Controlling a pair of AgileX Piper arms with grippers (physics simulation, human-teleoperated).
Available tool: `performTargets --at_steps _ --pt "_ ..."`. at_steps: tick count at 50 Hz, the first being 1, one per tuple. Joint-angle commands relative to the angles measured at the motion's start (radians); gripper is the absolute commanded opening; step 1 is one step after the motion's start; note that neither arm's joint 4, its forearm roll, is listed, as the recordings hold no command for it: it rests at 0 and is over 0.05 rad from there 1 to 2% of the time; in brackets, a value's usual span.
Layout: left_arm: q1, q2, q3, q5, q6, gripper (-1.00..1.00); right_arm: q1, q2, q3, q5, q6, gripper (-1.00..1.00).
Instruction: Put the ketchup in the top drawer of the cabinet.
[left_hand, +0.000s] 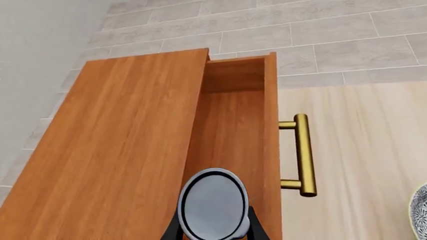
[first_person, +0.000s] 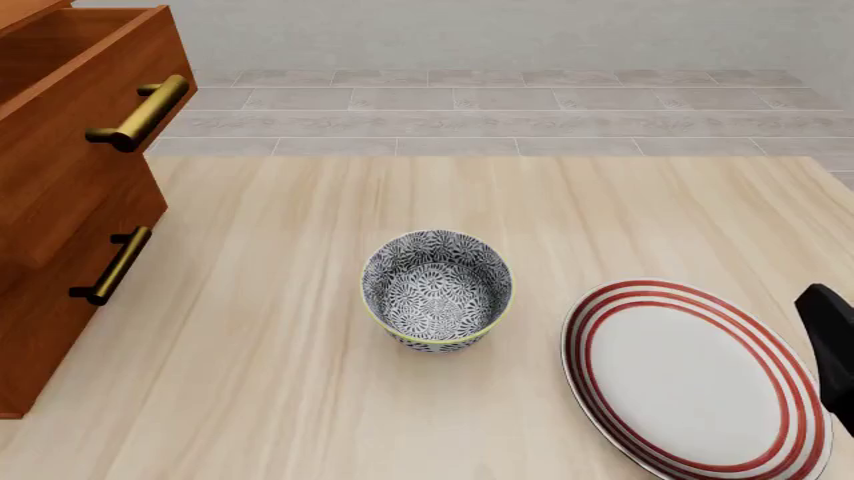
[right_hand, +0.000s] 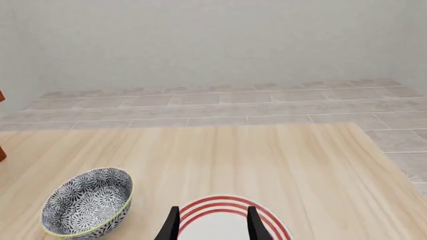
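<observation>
Left gripper (left_hand: 213, 231) pinching the ketchup (left_hand: 213, 205), poised over the pulled-out top drawer (left_hand: 233, 135) for release; right gripper (right_hand: 212, 222) spread, idle.

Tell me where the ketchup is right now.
The ketchup shows only in the left wrist view, held between the left gripper's fingers above the open top drawer of the cabinet, at the table's left edge.

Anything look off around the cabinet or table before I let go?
Nothing stands out. The top drawer is pulled open with the ketchup held over it in the left gripper. On the table, the bowl and plate sit upright and unspilled.
</observation>
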Motion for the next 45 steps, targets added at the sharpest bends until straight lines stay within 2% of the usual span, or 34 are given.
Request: performTargets --at_steps 1,10,11,25,33,40,42,44,45 --pt "0.001 0.003 0.012 -0.01 0.02 -1.0 0.001 0.0 0.0 0.002 -0.001 1.0" --pt "-0.005 0.007 -0.004 0.001 0.02 -1.0 0.004 0.0 -0.005 0.008 -0.001 1.0" --pt "-0.006 0.007 -0.004 0.001 0.019 1.0 0.004 0.0 -0.008 0.011 0.0 1.0" --pt "-0.014 0.002 0.026 -0.016 0.021 1.0 0.014 0.0 0.002 0.008 0.0 1.0" --pt "-0.013 0.004 0.004 -0.003 0.022 1.0 0.016 0.001 0.009 0.002 -0.001 1.0" --pt "-0.038 -0.026 -0.047 0.048 0.016 1.0 0.016 0.001 0.01 0.001 -0.001 1.0" --pt "-0.064 -0.033 -0.094 0.087 -0.021 1.0 0.016 0.001 0.01 0.001 0.0 1.0" --pt "-0.059 -0.035 -0.117 0.098 -0.003 1.0 0.016 0.001 0.012 0.0 -0.001 1.0" --pt "-0.078 -0.041 -0.164 0.132 -0.014 1.0 0.016 0.001 0.014 -0.001 0.0 1.0"
